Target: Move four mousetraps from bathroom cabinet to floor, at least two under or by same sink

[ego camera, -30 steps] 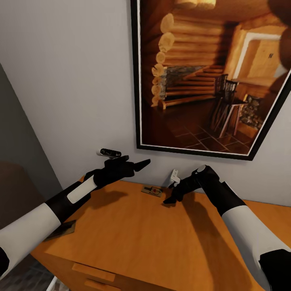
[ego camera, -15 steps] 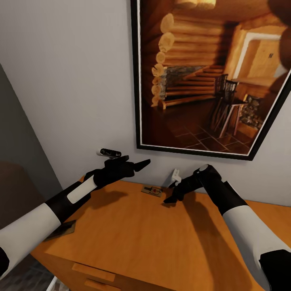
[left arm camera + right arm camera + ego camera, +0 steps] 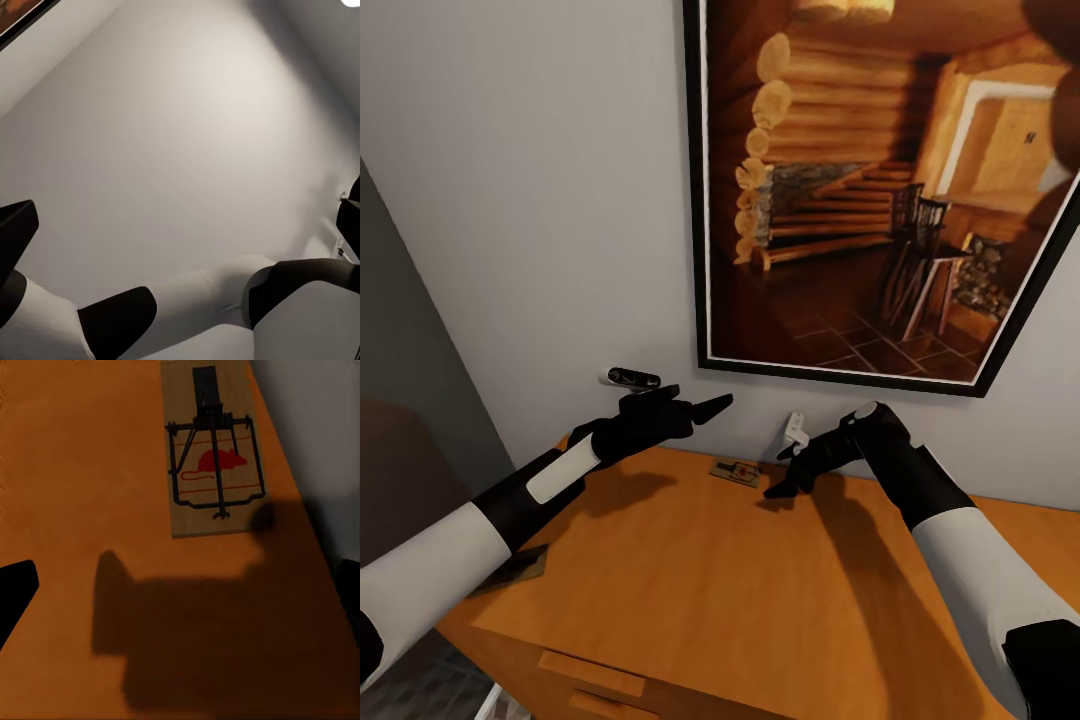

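In the head view the robot faces the orange-brown cabinet (image 3: 690,590), whose flat top fills the lower half of the frame against a pale grey wall (image 3: 530,200). One mousetrap (image 3: 735,471) lies flat on the cabinet top close to the wall, at about 12 o'clock from the middle of the top. A second mousetrap (image 3: 520,568) sits at the cabinet's left edge, toward 9 o'clock, partly hidden under the left forearm.

The right gripper (image 3: 785,482) hangs just above the wood, at roughly 3 o'clock of the first mousetrap and near it, not touching. In the right wrist view the mousetrap (image 3: 214,454) shows clearly: tan board, dark wire bar and a red mouse mark, lying ahead of the fingers, whose dark tips (image 3: 15,589) sit at opposite edges of the frame, so the jaws stand wide with nothing between them.

The left gripper (image 3: 695,400) is raised above the cabinet at about 10 o'clock of the first mousetrap, pointing toward the wall; its fingers are spread apart and hold nothing.

A large framed picture of a log-cabin interior (image 3: 880,190) hangs on the wall above.
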